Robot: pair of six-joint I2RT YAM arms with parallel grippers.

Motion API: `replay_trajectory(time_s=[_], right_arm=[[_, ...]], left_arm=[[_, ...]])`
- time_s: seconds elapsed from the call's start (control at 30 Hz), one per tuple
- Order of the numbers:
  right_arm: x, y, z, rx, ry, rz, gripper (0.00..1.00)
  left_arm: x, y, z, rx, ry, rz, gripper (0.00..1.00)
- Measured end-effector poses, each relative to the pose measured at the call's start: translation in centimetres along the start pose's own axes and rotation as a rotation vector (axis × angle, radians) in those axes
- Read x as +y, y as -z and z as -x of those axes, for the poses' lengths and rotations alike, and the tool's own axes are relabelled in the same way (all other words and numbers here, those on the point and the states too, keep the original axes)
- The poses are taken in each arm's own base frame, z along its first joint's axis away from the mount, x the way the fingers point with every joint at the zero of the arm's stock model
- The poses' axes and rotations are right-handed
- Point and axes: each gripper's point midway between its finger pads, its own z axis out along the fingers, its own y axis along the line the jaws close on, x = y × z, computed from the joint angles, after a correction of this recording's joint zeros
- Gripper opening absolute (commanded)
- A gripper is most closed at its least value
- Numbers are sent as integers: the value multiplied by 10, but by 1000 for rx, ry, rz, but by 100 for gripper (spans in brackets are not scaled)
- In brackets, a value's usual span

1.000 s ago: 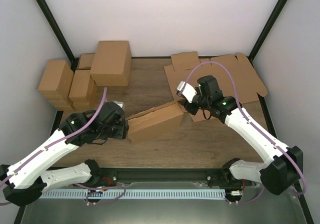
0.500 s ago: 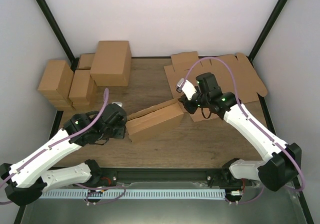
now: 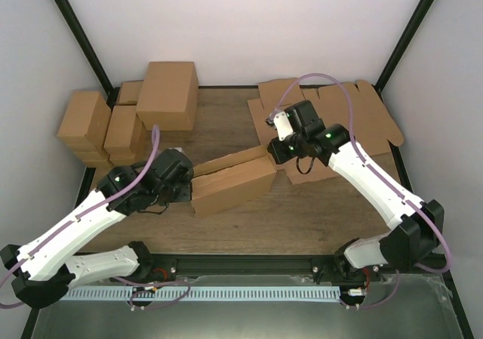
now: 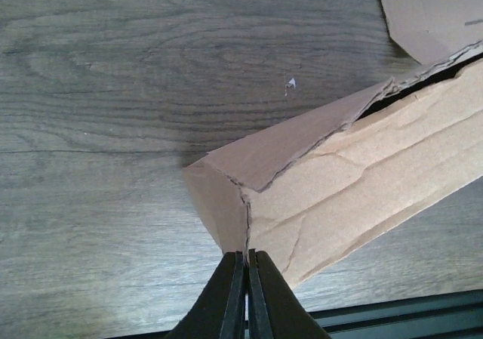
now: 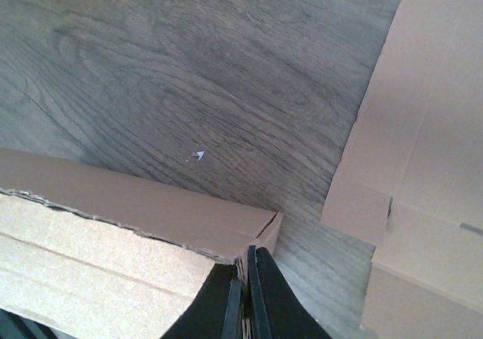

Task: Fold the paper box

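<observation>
High fixed view from the near side; two close, downward wrist views; paper box (image 3: 230, 184) common to all

We are looking at a robot lab's test cell: a wood-grain bench (image 3: 226, 127), white panels (image 3: 241, 29) and black frame posts (image 3: 81, 37) rising behind the bench, and brown cartons (image 3: 167, 93) stacked at the bench's far left corner.

Plain brown cardboard on dark wood grain.
The paper box (image 3: 232, 182) is unprinted tan-brown; the table (image 3: 226, 124) is grey-brown and grained; the left arm (image 3: 75, 229) and right arm (image 3: 377, 188) are white with purple cables (image 3: 155, 146).
</observation>
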Motion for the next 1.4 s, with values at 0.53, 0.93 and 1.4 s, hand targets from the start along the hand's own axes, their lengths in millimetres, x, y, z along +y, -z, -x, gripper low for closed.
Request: replay_trajectory(time_s=[0.53, 0.93, 1.4], right_arm=[[5, 7, -9, 15, -147, -30, 2], [-1, 8, -9, 24, -227, -68, 2], [-3, 7, -8, 22, -175, -90, 3]], left_arm=[[6, 7, 36, -61, 281, -144, 4], [-1, -4, 35, -17, 316, -186, 4], [8, -18, 11, 109, 152, -109, 4]])
